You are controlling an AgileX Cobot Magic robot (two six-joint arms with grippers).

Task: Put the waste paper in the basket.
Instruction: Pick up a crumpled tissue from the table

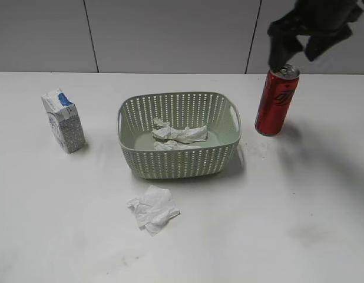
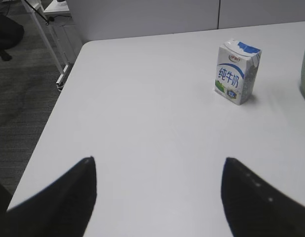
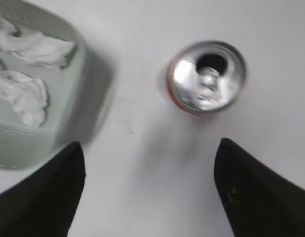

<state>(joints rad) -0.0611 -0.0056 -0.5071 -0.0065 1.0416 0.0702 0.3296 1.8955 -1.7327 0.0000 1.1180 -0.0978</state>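
Two crumpled white tissue-paper wads (image 1: 179, 134) lie inside the pale green slotted plastic basket (image 1: 177, 160) at the middle of the white desk (image 1: 276, 224). A third crumpled white wad (image 1: 154, 209) rests on the desk just in front of the basket. The right gripper (image 3: 147, 192) hangs above the red drink can (image 1: 277, 100), fingers spread and empty. The left gripper (image 2: 157, 197) hovers with fingers released, well away from the small blue-and-white milk carton (image 2: 236, 72).
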